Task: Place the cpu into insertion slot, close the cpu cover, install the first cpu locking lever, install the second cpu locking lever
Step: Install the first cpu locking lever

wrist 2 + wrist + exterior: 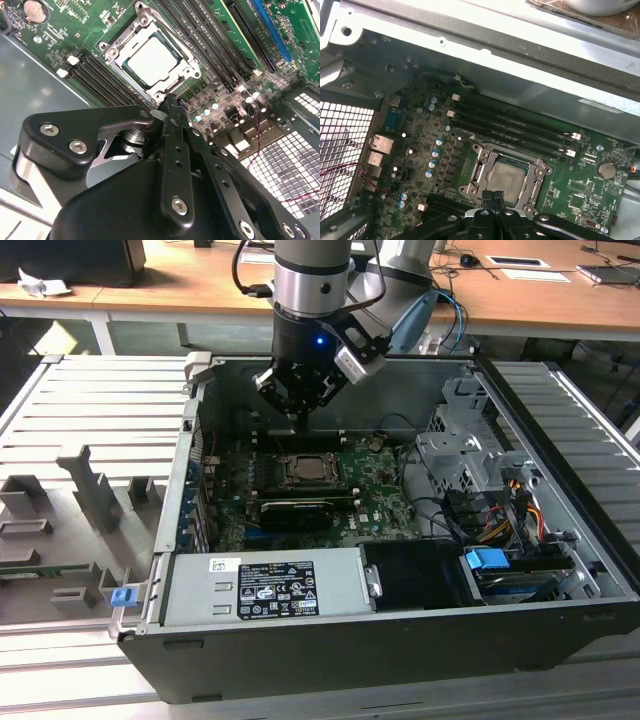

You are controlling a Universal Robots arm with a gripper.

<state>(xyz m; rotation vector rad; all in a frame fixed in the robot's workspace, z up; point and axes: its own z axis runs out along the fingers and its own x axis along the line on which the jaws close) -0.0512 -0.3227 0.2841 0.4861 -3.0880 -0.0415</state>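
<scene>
Inside the case point(350, 670) on the ribbed table point(90, 410), claw point(298, 408) pinched together near the cpu point(506, 176).

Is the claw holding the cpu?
No, the cpu lies framed by the cover, apart from the claw.

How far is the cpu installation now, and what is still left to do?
Done: the cpu is seated, and the cpu cover lies closed around it. In hand: nothing; the gripper, fingers shut, hovers near the cover's edge. Left: the two locking levers; whether either one is latched cannot be told from these views.
</scene>
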